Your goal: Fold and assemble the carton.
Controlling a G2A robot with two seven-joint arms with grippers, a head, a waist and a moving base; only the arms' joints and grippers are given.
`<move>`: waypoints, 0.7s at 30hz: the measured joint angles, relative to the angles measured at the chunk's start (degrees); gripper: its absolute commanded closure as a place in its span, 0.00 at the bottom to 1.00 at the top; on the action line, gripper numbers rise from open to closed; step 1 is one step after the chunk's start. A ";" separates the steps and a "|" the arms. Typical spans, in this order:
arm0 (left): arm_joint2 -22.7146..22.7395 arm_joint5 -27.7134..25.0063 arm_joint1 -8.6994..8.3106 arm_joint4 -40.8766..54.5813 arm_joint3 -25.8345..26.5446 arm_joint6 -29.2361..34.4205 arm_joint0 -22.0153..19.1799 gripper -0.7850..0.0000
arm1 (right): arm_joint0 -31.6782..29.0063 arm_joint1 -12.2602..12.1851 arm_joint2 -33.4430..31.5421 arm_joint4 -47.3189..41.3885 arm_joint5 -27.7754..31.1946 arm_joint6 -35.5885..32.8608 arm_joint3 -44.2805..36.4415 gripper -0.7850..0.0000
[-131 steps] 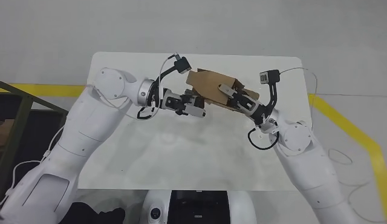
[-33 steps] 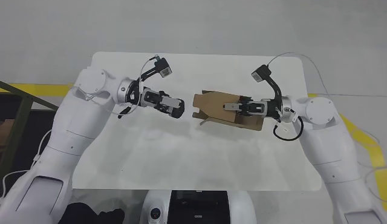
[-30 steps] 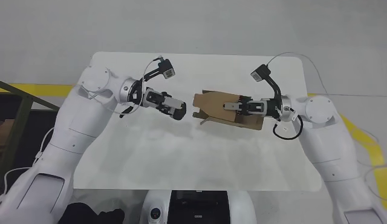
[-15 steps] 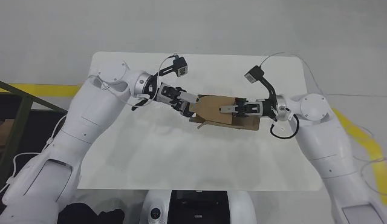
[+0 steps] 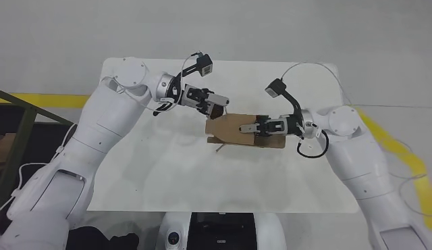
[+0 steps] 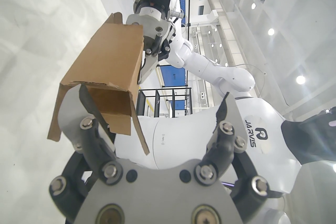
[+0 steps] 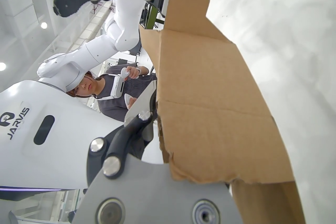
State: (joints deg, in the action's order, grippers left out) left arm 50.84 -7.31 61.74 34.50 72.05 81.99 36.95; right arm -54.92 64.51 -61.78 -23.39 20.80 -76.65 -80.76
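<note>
**Item 1. Desk** point(image 5: 169, 176). White top. The work hangs over its middle.

**Item 2. Carton** point(image 5: 233, 126). Brown board, opened into a sleeve and lying lengthwise across the desk's middle. It appears to be held off the surface. A second ago it sat nearer the right arm's side, and it has since been carried toward the left arm. The flaps at its open end are unfolded, and one flap point(image 6: 55, 114) splays outward. No end is closed yet.

**Item 3. Right jaws.** Clamped on the carton's wall at the end away from the left arm, the same hold as a second ago. One finger point(image 7: 141, 107) lies against the wall. Its partner is hidden behind the board.

**Item 4. Left jaws.** Spread wide and holding nothing. A second ago they were well apart from the carton, and half a second ago they were against its open end. Now they sit just beyond that end, on the far side. One finger point(image 6: 88, 101) is at the carton's mouth among the flaps, and the other is well clear. Whether that finger touches the board cannot be told.

**Note.** Carton and free jaws have been brought together, so the step in hand looks like folding the open-end flaps.
</note>
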 measured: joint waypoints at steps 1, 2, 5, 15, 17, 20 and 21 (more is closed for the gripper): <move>0.04 0.00 0.02 -0.01 0.11 -0.05 0.03 0.00 | 0.04 0.04 0.35 0.15 -0.07 -0.02 -0.17 1.00; 0.06 0.01 0.05 0.03 0.22 -0.06 0.05 0.00 | 0.10 0.08 0.68 0.28 -0.12 -0.02 -0.32 1.00; -0.08 0.04 0.20 0.10 0.56 0.07 0.05 0.00 | 0.36 0.25 1.82 0.71 -0.34 0.09 -0.61 1.00; -0.85 0.27 0.77 -0.21 0.49 0.85 -0.42 0.00 | 1.76 0.68 4.35 1.07 -0.57 0.27 -0.06 1.00; -0.92 0.38 0.84 -0.20 0.44 1.13 -0.51 0.00 | 1.93 0.70 4.44 0.95 -0.55 0.32 0.08 1.00; -0.79 0.21 0.96 0.06 0.16 1.15 -0.58 0.00 | 2.13 0.69 4.44 0.58 -0.47 0.36 0.28 1.00; -0.48 -0.29 0.97 0.24 -0.09 0.54 -0.51 0.00 | 2.17 0.67 4.26 0.26 -0.30 0.45 0.45 1.00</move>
State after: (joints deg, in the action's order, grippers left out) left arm 50.35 -7.60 62.72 34.74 71.96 82.53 36.44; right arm -52.75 65.18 -57.52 -23.14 20.50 -76.21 -80.31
